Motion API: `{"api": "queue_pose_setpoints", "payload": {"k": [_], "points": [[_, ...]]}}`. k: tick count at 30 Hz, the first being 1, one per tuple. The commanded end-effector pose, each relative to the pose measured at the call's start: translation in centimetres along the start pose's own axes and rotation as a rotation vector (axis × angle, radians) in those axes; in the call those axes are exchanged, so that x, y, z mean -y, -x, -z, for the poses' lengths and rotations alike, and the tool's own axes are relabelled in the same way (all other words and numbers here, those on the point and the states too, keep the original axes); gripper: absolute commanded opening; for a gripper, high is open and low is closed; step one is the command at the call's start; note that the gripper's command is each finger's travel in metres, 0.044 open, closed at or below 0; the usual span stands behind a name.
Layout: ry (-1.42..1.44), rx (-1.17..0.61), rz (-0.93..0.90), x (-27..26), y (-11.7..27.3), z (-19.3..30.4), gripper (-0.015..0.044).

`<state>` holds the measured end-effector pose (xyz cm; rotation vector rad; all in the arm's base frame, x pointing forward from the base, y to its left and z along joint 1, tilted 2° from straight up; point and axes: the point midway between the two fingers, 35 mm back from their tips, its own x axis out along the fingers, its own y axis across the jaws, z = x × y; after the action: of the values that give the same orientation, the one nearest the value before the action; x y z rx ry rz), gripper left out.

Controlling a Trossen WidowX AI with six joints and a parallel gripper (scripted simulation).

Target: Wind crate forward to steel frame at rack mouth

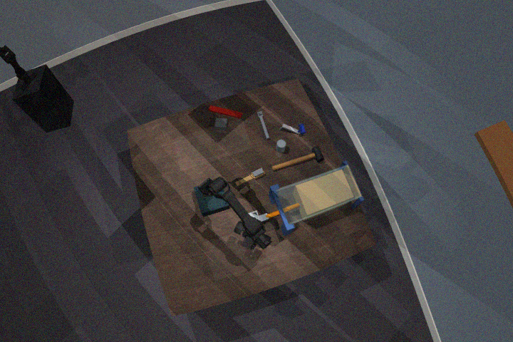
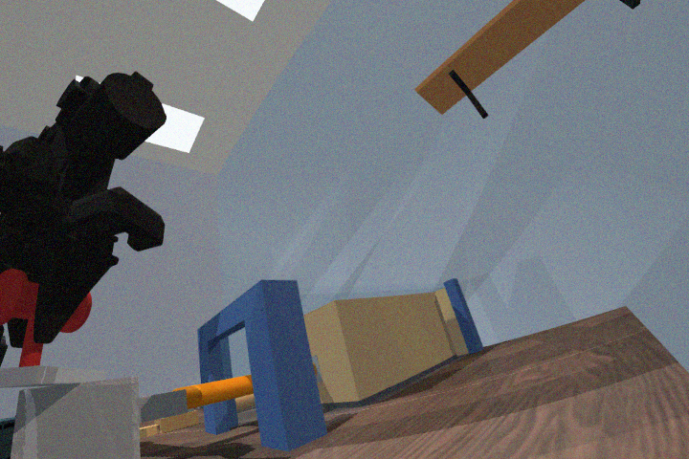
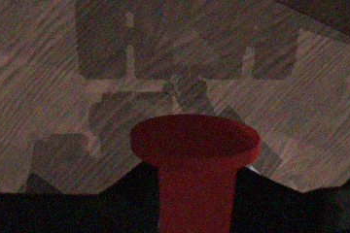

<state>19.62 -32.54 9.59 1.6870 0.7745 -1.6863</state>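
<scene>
My gripper (image 2: 30, 331) (image 3: 183, 160) is shut on the red winch handle (image 2: 9, 297) (image 3: 194, 138), whose stem points down. The pale grey winch (image 1: 254, 214) (image 2: 82, 419) is just below. The stem's lower end is hidden behind the winch top; I cannot tell whether the key is in the hole. The tan crate (image 1: 325, 191) (image 2: 394, 346) looks flat inside the clear-panelled cubby, its front some way behind the blue frame (image 1: 282, 210) (image 2: 280, 351). An orange piece (image 1: 277, 212) (image 2: 220, 390) with a grey flat end runs through the mouth; I cannot tell whether it is strap or tool.
A brush-like tool (image 1: 249, 177) and a mallet (image 1: 293, 161) lie beside the arm and cubby. Farther off are a wrench (image 1: 263, 127), a grey cylinder (image 1: 281, 145), a blue-ended tool (image 1: 301, 129), a red bar (image 1: 224, 111) and a grey block (image 1: 221, 122).
</scene>
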Motion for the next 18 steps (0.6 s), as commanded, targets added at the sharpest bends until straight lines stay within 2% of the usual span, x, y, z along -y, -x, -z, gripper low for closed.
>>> {"api": "queue_pose_setpoints", "payload": {"k": [1, 18], "points": [[0.023, -0.02, -0.03, -1.6, 0.0, 1.5, 0.0], [0.023, -0.021, -0.031, -3.0, 0.1, 3.0, 0.0]]}}
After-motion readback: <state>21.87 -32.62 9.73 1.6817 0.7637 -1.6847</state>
